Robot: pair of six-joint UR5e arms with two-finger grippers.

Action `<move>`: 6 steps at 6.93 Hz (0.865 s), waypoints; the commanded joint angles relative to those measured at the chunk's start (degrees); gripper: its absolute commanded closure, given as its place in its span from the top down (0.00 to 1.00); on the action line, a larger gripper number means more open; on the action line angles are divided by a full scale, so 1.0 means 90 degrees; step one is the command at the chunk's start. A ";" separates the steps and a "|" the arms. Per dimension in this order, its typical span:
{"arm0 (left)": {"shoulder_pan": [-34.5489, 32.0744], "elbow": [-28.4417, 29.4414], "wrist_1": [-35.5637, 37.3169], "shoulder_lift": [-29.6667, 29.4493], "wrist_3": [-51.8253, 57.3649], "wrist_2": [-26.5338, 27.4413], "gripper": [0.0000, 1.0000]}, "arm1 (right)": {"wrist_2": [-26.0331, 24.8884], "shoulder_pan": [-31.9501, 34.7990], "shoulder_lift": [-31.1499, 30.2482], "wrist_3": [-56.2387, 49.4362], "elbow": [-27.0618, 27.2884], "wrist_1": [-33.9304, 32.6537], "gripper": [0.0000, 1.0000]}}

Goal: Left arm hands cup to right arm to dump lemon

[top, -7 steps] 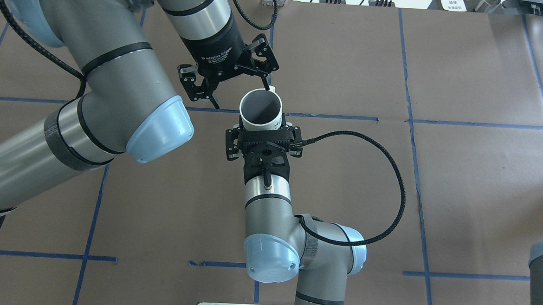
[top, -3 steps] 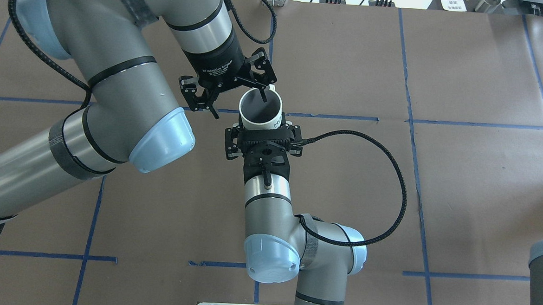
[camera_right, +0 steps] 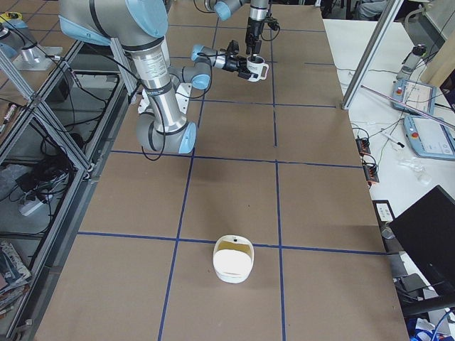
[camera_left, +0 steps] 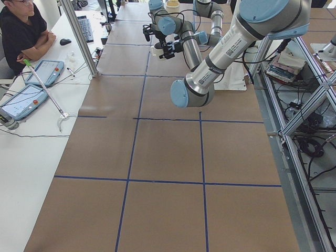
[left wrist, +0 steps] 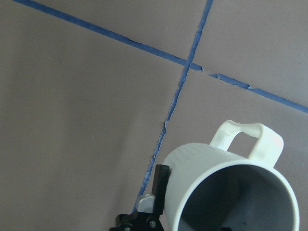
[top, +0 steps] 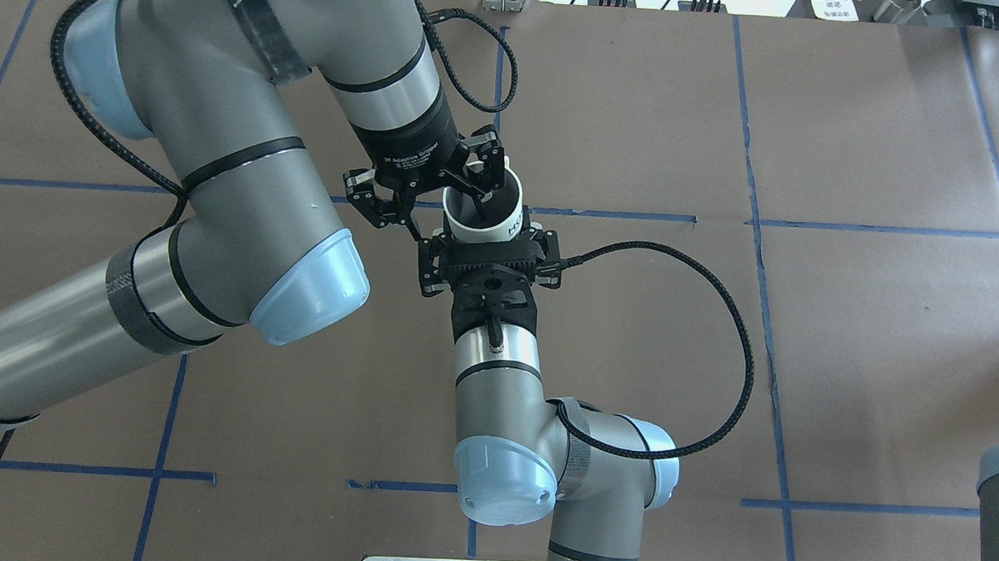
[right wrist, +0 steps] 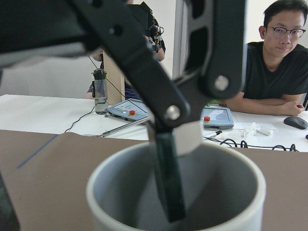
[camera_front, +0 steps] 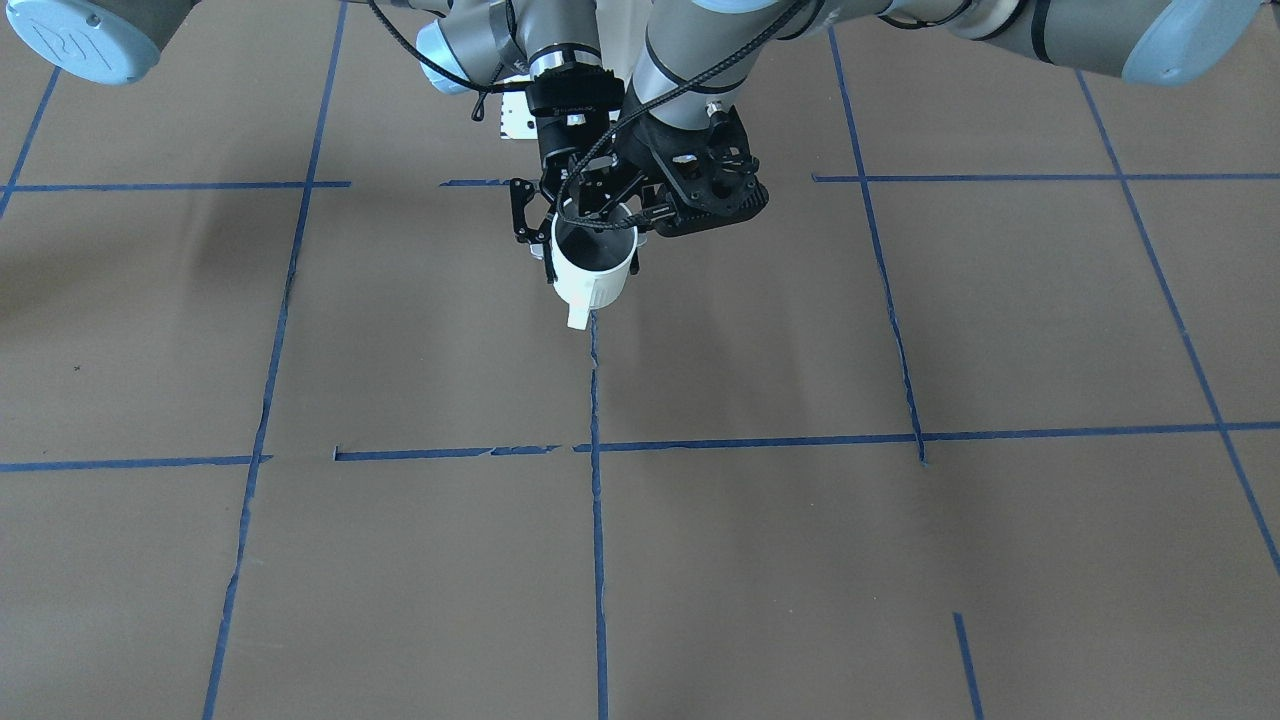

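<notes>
White outside and grey inside, the cup (top: 483, 230) hung upright above the middle of the desk (top: 846, 350), mouth up, well apart from both ends and from every corner. We saw its pale handle (left wrist: 245, 137) turned toward the operators' edge.

The right arm (top: 494, 379) reached out level from the robot's edge. Its bulky black fingers (top: 433, 264) were clenched on the cup's body just under the rim, on the side nearest the robot's edge. A black cable (top: 739, 361) looped from them out toward the desk's right end.

The left arm (top: 240, 181) stood over the cup, pointing down, on the side toward the desk's left end. Its slim fingers (top: 377, 201) were spread astride the cup's wall. One tip dipped inside the mouth and the other stood outside, just beside the wall. In the overhead view we saw a gap between that outer finger and the wall, so these fingers were still closing and grasped nothing yet.

We could not see the cup's floor, so we could not tell whether the lemon lay in it.

Blue tape lines (top: 623, 215) crossed the brown desk beneath. Near the desk's right end lay a white rounded container (camera_right: 233, 264) with a yellowish inside, well apart from the cup, and we could not tell what was in it. A man in a black shirt (right wrist: 276, 72) sat beyond the operators' edge.
</notes>
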 commanded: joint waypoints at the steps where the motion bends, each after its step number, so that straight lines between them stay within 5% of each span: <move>1: 0.0004 0.0007 0.0003 -0.0005 0.0000 -0.0009 0.26 | -0.0007 -0.0017 -0.0011 -0.0011 0.0003 0.0000 0.29; 2: 0.0004 0.0007 0.0003 0.0004 0.0000 -0.0009 0.07 | 0.0003 -0.0017 -0.0011 -0.0021 0.0013 0.0000 0.33; 3: 0.0004 0.0007 0.0003 0.0004 0.0000 -0.0009 0.00 | 0.0022 -0.0027 -0.0011 -0.0021 0.0090 0.0010 0.75; 4: 0.0004 0.0007 0.0022 0.0004 0.0000 -0.0009 0.00 | 0.0013 -0.0046 -0.0059 -0.0021 0.0110 0.0010 1.00; 6: -0.0006 -0.0003 0.0042 -0.0005 0.0000 -0.0009 0.00 | 0.0003 -0.0172 -0.0157 -0.0002 0.0072 0.0000 1.00</move>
